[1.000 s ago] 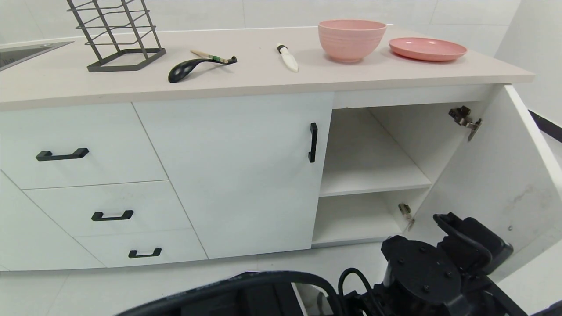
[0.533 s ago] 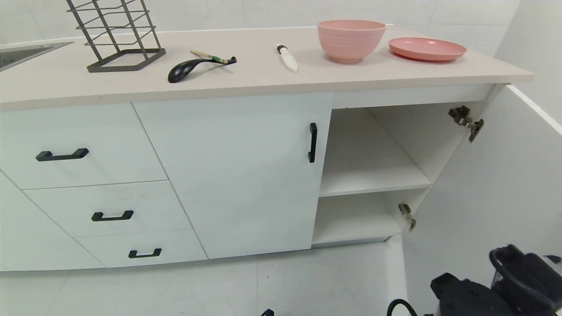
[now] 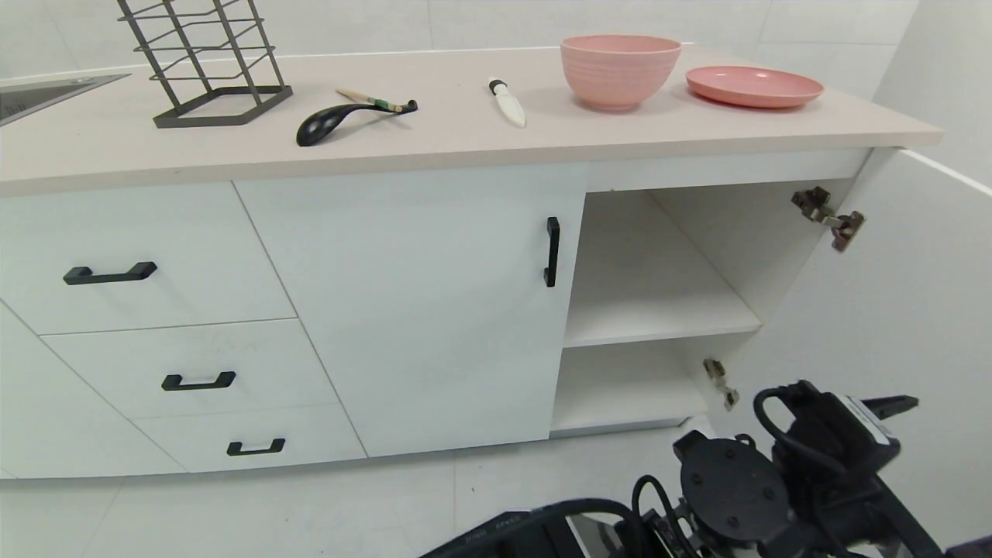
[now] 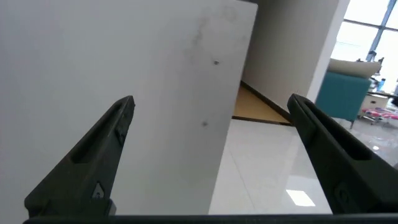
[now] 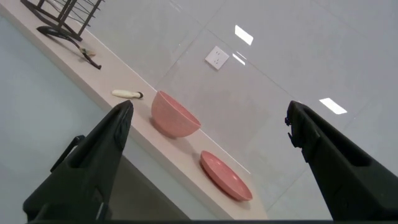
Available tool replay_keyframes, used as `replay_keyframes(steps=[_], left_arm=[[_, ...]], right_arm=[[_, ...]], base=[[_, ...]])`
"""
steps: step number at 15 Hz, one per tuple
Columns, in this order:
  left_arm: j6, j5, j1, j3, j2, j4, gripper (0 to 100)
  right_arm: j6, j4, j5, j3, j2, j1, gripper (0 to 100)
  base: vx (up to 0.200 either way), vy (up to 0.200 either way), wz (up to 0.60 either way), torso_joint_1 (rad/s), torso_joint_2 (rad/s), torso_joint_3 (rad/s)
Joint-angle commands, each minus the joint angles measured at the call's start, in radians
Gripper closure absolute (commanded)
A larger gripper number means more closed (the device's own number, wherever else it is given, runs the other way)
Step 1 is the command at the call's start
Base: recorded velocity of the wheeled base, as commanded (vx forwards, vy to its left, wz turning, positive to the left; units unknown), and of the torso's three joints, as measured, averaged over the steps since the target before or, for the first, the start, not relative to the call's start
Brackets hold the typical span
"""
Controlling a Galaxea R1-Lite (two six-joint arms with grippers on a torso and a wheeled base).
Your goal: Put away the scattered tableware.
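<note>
On the counter (image 3: 465, 136) stand a pink bowl (image 3: 620, 70) and, to its right, a pink plate (image 3: 754, 85). Left of the bowl lie a white knife with a black end (image 3: 509, 103), a black spoon (image 3: 333, 120) and chopsticks (image 3: 370, 98). My right gripper (image 5: 208, 107) is open and empty, low down and looking up at the bowl (image 5: 174, 118), plate (image 5: 225, 176) and knife (image 5: 126, 94). My left gripper (image 4: 211, 102) is open and empty, close to the inside of the open cabinet door (image 4: 93, 56).
The right cabinet stands open with two bare shelves (image 3: 651, 310); its door (image 3: 891, 310) swings out to the right. One black arm (image 3: 775, 480) sits low before it. A wire rack (image 3: 209, 62) and a sink (image 3: 39, 93) are at the counter's left, drawers (image 3: 155, 263) below.
The cabinet door has swung further open. The black arm low in the head view dropped toward the lower right, then came back up in front of the door.
</note>
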Motion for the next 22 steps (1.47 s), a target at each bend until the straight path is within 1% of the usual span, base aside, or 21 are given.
replay_keyframes(steps=[1,2,4,6,7,8,9,10,12,14,15,16,17,18,19,20,21,22], left_arm=[[-0.001,-0.01,0.044,0.105,-0.094,-0.032,0],[-0.001,-0.01,0.06,0.16,-0.132,-0.051,0],[0.002,-0.013,0.121,0.439,-0.281,-0.089,0],[0.007,-0.042,0.178,0.735,-0.446,-0.112,0],[0.009,-0.045,0.195,0.815,-0.502,-0.118,0],[0.009,-0.045,0.219,0.919,-0.585,-0.121,0],[0.01,-0.045,0.262,1.042,-0.713,-0.12,0],[0.01,-0.045,0.294,1.128,-0.822,-0.115,0],[0.01,-0.043,0.351,1.255,-0.991,-0.111,0],[0.012,-0.042,0.399,1.346,-1.106,-0.106,0],[0.013,-0.039,0.429,1.412,-1.19,-0.095,0],[0.078,-0.04,0.498,1.528,-1.332,-0.051,0],[0.113,-0.043,0.537,1.588,-1.411,-0.016,0],[0.142,-0.045,0.561,1.651,-1.502,0.023,0],[0.167,-0.045,0.567,1.688,-1.58,0.055,0],[0.183,-0.045,0.581,1.716,-1.671,0.096,0],[0.185,-0.045,0.604,1.729,-1.743,0.133,0],[0.18,-0.045,0.65,1.739,-1.893,0.221,0]], right_arm=[[-0.001,0.0,-0.001,0.012,0.005,-0.002,0],[-0.002,0.002,-0.006,0.027,0.006,-0.002,0],[-0.007,0.005,-0.02,0.097,0.014,0.004,0],[-0.011,0.005,-0.02,0.15,0.051,0.006,0],[-0.011,0.005,-0.021,0.166,0.052,0.006,0],[-0.013,0.005,-0.021,0.186,0.063,0.006,0],[-0.016,0.007,-0.021,0.206,0.075,0.004,0],[-0.019,0.007,-0.021,0.223,0.08,0.004,0],[-0.021,0.007,-0.021,0.251,0.086,0.004,0],[-0.027,0.007,-0.02,0.269,0.093,0.004,0],[-0.037,0.008,-0.02,0.291,0.097,0.006,0],[-0.044,0.008,-0.018,0.36,0.104,0.021,0],[-0.048,0.008,-0.016,0.377,0.107,0.047,0],[-0.048,0.008,-0.018,0.375,0.104,0.084,0],[-0.047,0.01,-0.018,0.375,0.098,0.096,0],[-0.047,0.01,-0.016,0.386,0.086,0.096,0],[-0.047,0.01,-0.016,0.401,0.066,0.101,0],[-0.05,0.008,-0.01,0.43,-0.012,0.141,0]], base=[[0.0,0.0,0.0,0.0,0.0,0.0],[0.0,0.0,0.0,0.0,0.0,0.0],[0.0,0.0,0.0,0.0,0.0,0.0],[0.0,0.0,0.0,0.0,0.0,0.0],[0.0,0.0,0.0,0.0,0.0,0.0],[0.0,0.0,0.0,0.0,0.0,0.0],[0.0,0.0,0.0,0.0,0.0,0.0],[0.0,0.0,0.0,0.0,0.0,0.0],[0.0,0.0,0.0,0.0,0.0,0.0],[0.0,0.0,0.0,0.0,0.0,0.0],[0.0,0.0,0.0,0.0,0.0,0.0],[0.0,0.0,0.0,0.0,0.0,0.0],[0.0,0.0,0.0,0.0,0.0,0.0],[0.0,0.0,0.0,0.0,0.0,0.0],[0.0,0.0,0.0,0.0,0.0,0.0],[0.0,0.0,0.0,0.0,0.0,0.0],[0.0,0.0,0.0,0.0,0.0,0.0],[0.0,0.0,0.0,0.0,0.0,0.0]])
